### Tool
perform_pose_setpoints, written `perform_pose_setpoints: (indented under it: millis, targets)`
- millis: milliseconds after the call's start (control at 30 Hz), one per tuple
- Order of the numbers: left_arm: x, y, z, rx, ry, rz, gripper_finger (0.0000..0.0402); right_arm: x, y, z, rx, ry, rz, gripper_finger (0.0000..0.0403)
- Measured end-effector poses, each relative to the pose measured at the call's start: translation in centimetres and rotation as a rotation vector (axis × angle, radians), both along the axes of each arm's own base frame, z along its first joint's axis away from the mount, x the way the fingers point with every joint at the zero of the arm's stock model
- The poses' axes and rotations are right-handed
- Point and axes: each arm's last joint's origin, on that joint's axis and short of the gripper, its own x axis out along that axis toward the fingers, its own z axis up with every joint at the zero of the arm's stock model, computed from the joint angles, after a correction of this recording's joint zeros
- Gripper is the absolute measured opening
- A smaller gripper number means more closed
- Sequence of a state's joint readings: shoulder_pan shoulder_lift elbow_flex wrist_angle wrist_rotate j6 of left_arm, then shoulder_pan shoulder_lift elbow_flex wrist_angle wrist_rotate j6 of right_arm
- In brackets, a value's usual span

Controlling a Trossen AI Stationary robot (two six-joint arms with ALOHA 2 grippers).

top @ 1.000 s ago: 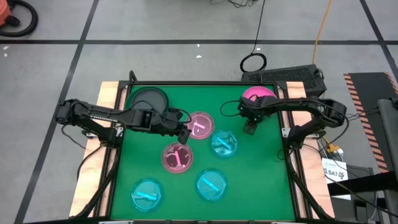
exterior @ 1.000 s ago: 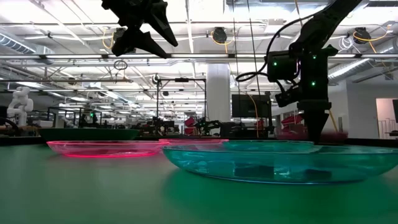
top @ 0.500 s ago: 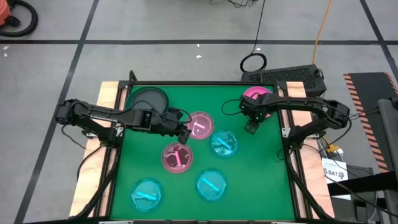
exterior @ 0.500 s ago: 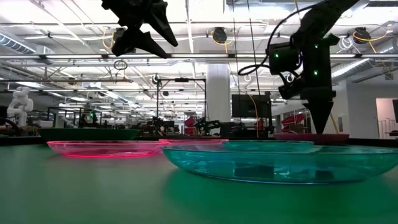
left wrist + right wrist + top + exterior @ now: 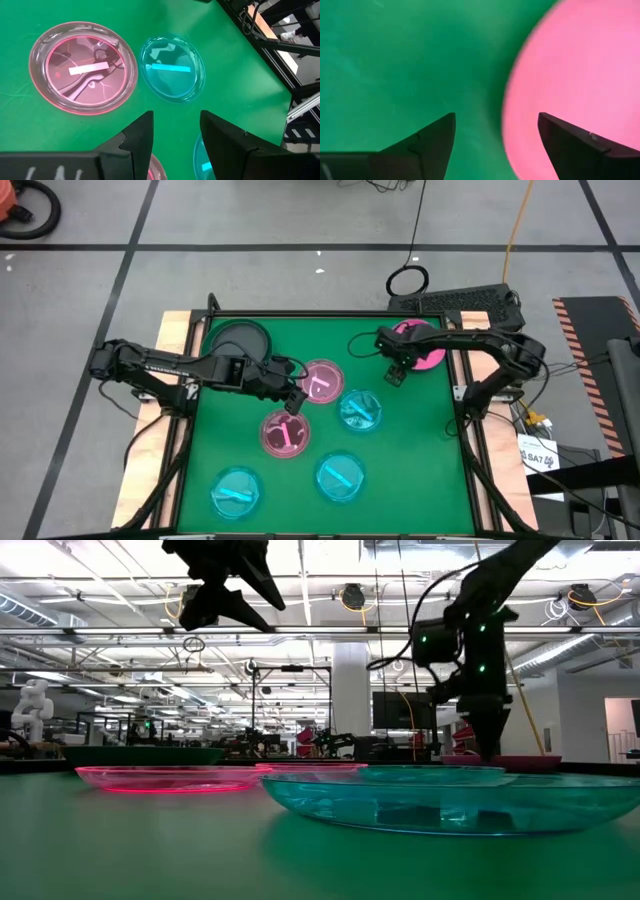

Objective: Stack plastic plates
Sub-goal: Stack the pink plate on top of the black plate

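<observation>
My right gripper [image 5: 394,376] is open and low at the left rim of the opaque magenta plate [image 5: 428,352], far right on the green mat. In the right wrist view [image 5: 496,116] one finger stands over the magenta plate [image 5: 570,70] and the other over bare mat. My left gripper [image 5: 297,400] hangs open, high above the gap between two translucent pink plates [image 5: 321,380] [image 5: 285,432]. Three cyan plates [image 5: 360,410] [image 5: 340,477] [image 5: 237,490] lie flat nearer. A dark plate [image 5: 240,338] lies at the far left; whether a second is under it is hidden.
The mat is framed by wooden side boards [image 5: 172,340] and dark rails. A black speckled slab and a cable ring [image 5: 408,280] lie beyond the far edge. Bare mat [image 5: 330,335] shows along the far edge between the dark and magenta plates.
My right gripper has moved a little toward the table's left and far edge along the magenta plate's rim, and its wrist has turned. The left arm has kept still.
</observation>
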State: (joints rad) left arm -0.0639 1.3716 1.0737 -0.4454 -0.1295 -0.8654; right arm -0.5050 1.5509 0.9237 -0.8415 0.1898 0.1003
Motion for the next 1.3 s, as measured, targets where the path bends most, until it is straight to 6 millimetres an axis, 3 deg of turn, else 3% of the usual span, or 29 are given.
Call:
perform_pose_setpoints:
  millis: [300, 700, 1300]
  targets:
    - [0.0, 0.0, 0.0, -0.004, 0.0, 0.003, 0.0168, 0.9, -1.2, -3.2, 0.033, 0.083, 0.064, 0.0198]
    - [0.0, 0.2, 0.0, 0.035, -0.002, 0.042, 0.0168, 0.1, -1.3, -1.5, -0.1, 0.121, 0.112, 0.0018]
    - [0.0, 0.5, 0.0, 0.061, -0.011, 0.124, 0.0168, -0.7, 1.0, 2.3, -0.079, 0.013, 0.214, 0.0004]
